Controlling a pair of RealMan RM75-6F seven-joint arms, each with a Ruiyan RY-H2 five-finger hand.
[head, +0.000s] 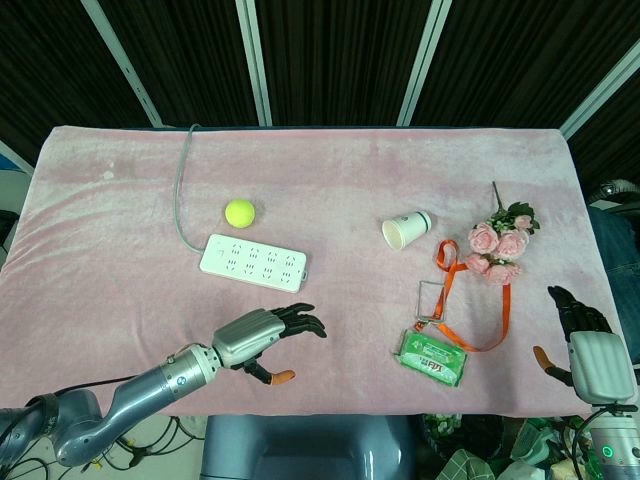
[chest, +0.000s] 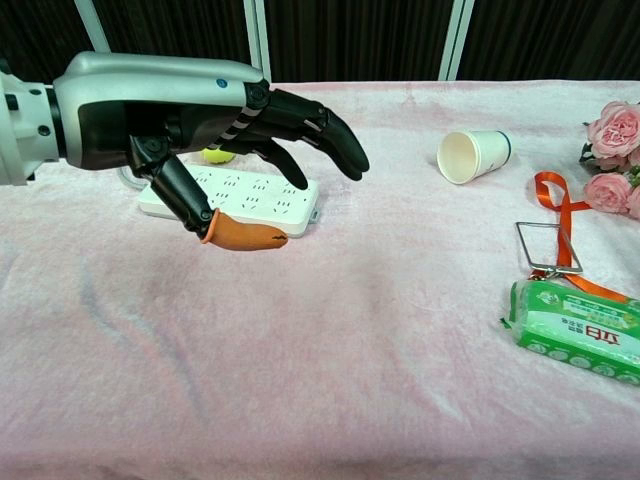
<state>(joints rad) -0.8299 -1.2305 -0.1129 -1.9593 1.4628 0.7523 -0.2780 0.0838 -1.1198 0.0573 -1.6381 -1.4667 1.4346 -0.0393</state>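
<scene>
Left hand: my left hand (head: 268, 333) hovers above the pink cloth near the table's (head: 100, 250) front edge, left of the middle, fingers (chest: 335, 140) stretched forward and loosely spread, thumb held underneath; it holds nothing and touches nothing.
Nearest thing: the white power strip (head: 253, 262) lies flat just beyond my fingertips, towards the far edge, its grey cable (head: 180, 190) running off to the far edge.
Progress: as I judge it, nothing is grasped yet; the strip lies untouched and the reach to it is only partly made.
Right hand: my right hand (head: 585, 335) sits at the front right corner, fingers extended, empty; only the head view shows it.
Around: a tennis ball (head: 239, 211) just behind the strip; a paper cup (head: 405, 230) on its side near the middle; pink roses (head: 500, 245), an orange lanyard (head: 456, 267) and a green wipes pack (head: 432, 357) towards the right edge.
</scene>
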